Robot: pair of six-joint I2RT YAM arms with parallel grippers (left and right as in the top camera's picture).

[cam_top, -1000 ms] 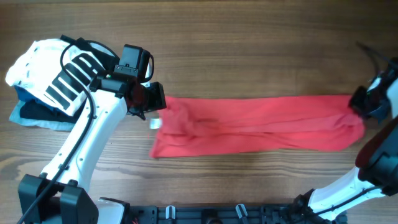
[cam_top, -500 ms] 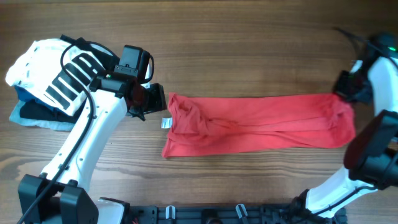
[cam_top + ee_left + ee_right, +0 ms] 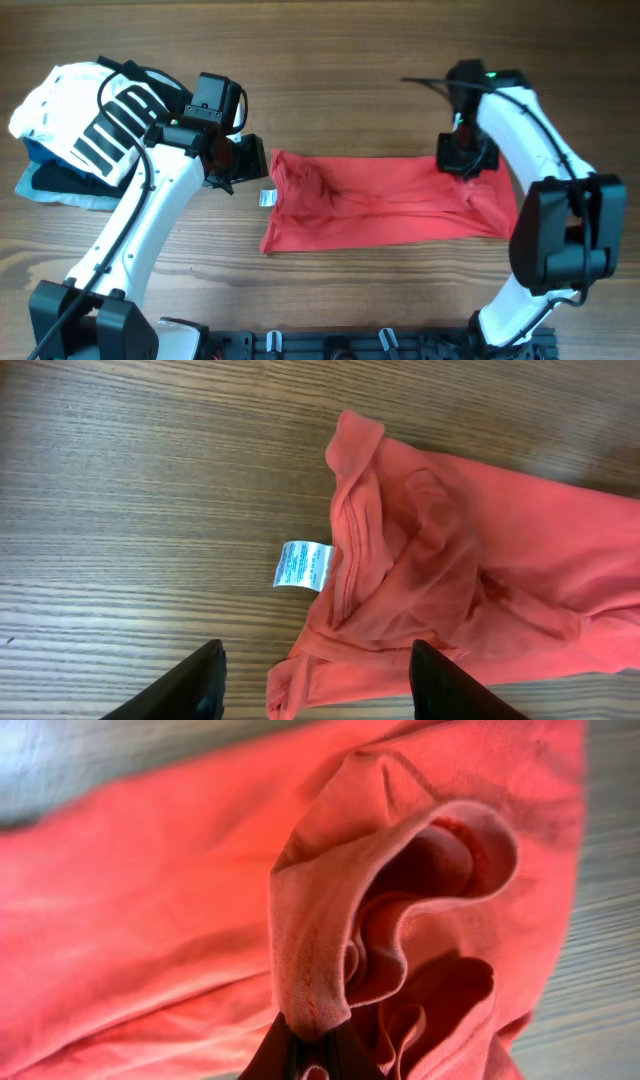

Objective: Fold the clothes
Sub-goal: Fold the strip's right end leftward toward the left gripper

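- One wooden table (image 3: 380, 60) carries everything you see; its grain runs left to right
- Red T-shirt (image 3: 380, 205) lies on the middle of the table as a long, wrinkled band running left to right between your two arms. Its left end is rumpled around a seamed opening; its right end is bunched and lifted into a fold
- Two white arms: your left arm (image 3: 150, 220) slants up from the near edge toward the shirt's left end, and your right arm (image 3: 530, 120) arches over the shirt's right end
- Stack of other clothes sits at the far left, well apart from the shirt: a white garment with black stripes (image 3: 90, 120) on top, a black garment (image 3: 55, 178) and a light blue garment (image 3: 60, 198) showing beneath it
- Right gripper (image 3: 310, 1055) is clenched on a doubled fold of the red T-shirt; in the wrist view the hem curls up out of the closed fingertips
- Left gripper (image 3: 318, 650) is released, fingers (image 3: 205, 680) part open, just beside the shirt's left end and holding nothing
- Neck tag (image 3: 303, 565), small and white with fine print, lies flat on the wood, touching the shirt's left edge
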